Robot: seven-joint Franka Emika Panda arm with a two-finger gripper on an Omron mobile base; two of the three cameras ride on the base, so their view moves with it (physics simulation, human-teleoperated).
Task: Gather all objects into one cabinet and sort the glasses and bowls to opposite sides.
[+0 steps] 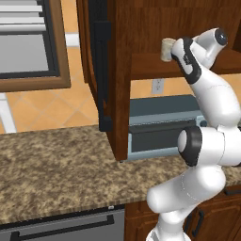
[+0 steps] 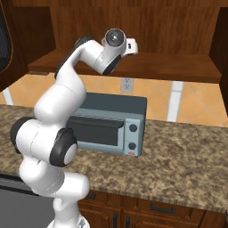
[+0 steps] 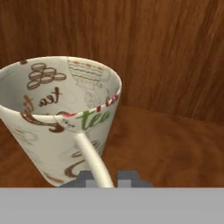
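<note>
In the hand view a cream mug [image 3: 61, 118] printed with "tea" lettering is sitting at the left of the frame, just above the gripper [image 3: 107, 178], its thin handle [image 3: 92, 159] running down between the two dark fingertips [image 3: 129, 178]. The tips are lying close on either side of the handle, though whether they are pinching it cannot be told. In the left base view the mug [image 1: 166, 49] is showing at upper centre, over the cabinet [image 1: 155, 66] shelf, against the arm's wrist.
</note>
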